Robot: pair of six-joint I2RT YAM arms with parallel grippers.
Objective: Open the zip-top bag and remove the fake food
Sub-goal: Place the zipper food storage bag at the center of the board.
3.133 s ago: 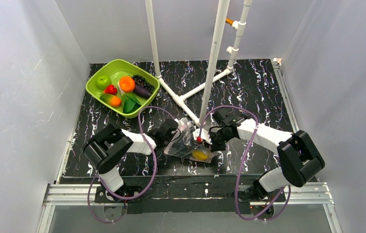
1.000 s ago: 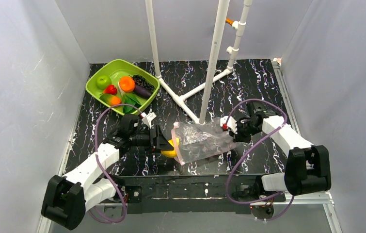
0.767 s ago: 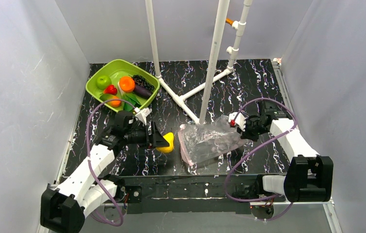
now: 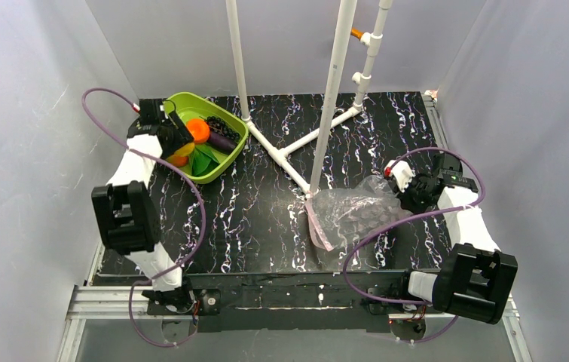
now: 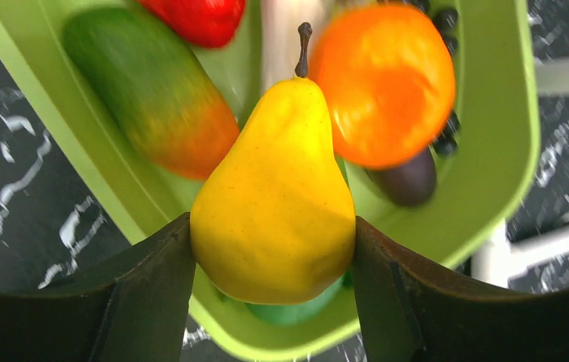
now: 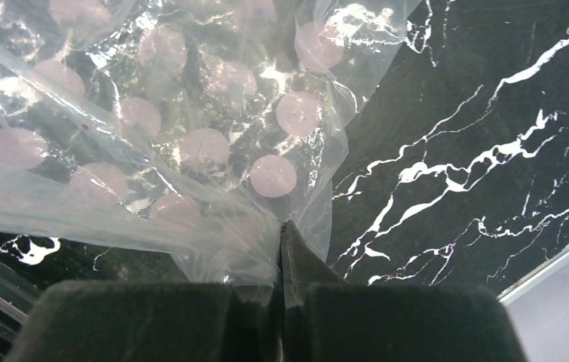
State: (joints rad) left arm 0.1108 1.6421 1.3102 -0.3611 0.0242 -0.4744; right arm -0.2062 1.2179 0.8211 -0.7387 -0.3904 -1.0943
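The clear zip-top bag (image 4: 353, 211) lies flat at the right middle of the table, its pink zip strip (image 4: 316, 230) at the left end. It looks empty. My right gripper (image 4: 409, 188) is shut on the bag's right corner; the right wrist view shows the jaws (image 6: 281, 241) pinching the crinkly plastic (image 6: 153, 136). My left gripper (image 4: 178, 139) is over the lime-green tray (image 4: 228, 143), shut on a yellow pear-shaped fruit (image 5: 273, 204) held just above the tray's near edge (image 5: 492, 188). In the tray lie an orange (image 5: 386, 83), a red piece (image 5: 198, 15), a green-orange fruit (image 5: 153, 90) and the eggplant (image 5: 409, 177).
A white pipe frame stands at the table's middle back, with upright poles (image 4: 334, 98) and floor pipes (image 4: 281, 154) close to the bag's far edge. Grey walls close in the left, right and back. The left arm's purple cable (image 4: 191, 204) loops over the table's left side.
My left gripper carried the yellow fruit from the bag's mouth back-left to over the tray. My right gripper drew the bag further right, still pinching its corner.
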